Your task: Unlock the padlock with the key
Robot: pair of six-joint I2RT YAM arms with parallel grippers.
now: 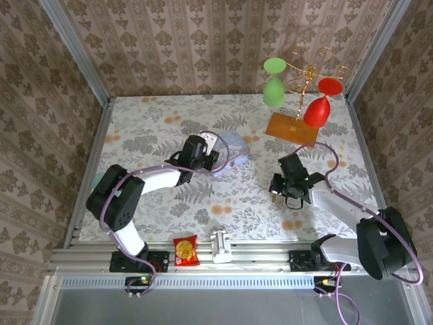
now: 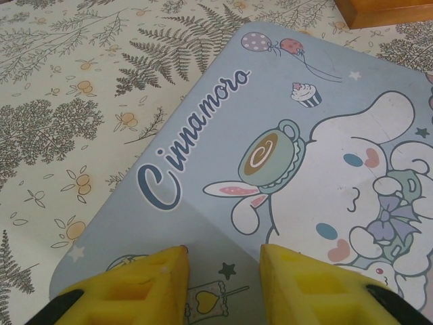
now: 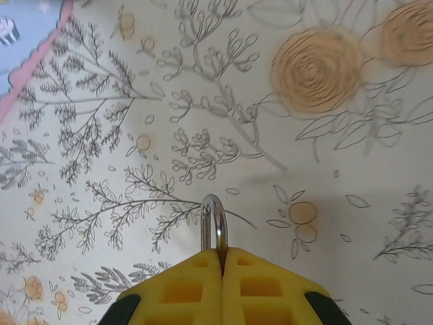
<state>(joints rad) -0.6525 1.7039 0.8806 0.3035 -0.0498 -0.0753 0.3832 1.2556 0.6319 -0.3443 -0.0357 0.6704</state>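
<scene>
Just right of the pale blue rectangular cartoon tin, a bit nearer the arm bases: right gripper, low over the floral-print tablecloth. Yellow fingers are pressed together, with a thin silver U-shaped shackle poking out of the seam. That's the tiny brass-bodied padlock. So it's clamped on the padlock, off the cloth. Body is hidden between the pads, can't tell which way the keyhole faces.

Left gripper is over the tin's near corner, fingers parted, printed lid visible through the gap, nothing between them that I can see. Can't tell whether the tips touch the lid.

Key: can't place it relative to the tin, too small to pick out.

Handling, my read:
- Padlock is light, rigid, smooth metal, so slippery. The pinch is near the shackle and the body may swivel under key torque. Better to grip the flat brass faces, keyhole end left clear and pointing toward the tin side where the left arm works.
- Key is thin, stiff and near weightless, so it lies flat and is awkward to lift off cloth. Take it by the head, across the flat faces, blade sticking out past the fingertips.
- Tolerance is tight, so a small tilt will jam it. Go slow, low force.
</scene>
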